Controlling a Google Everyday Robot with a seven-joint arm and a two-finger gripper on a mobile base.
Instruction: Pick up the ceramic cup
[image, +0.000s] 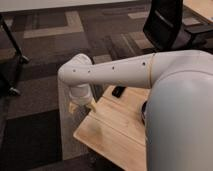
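At the corner of the desk (117, 125), the claw (76, 106) is hanging beneath the arm (115, 70); it is partly open.

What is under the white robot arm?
A light wooden table and a small black object lie under the arm. The gripper hangs beside the table's left corner. No ceramic cup shows; the arm may cover it.

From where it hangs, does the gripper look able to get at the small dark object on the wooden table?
Probably yes. The gripper hangs by the left edge of the table. The dark object lies close by on the far edge, with nothing visible between them.
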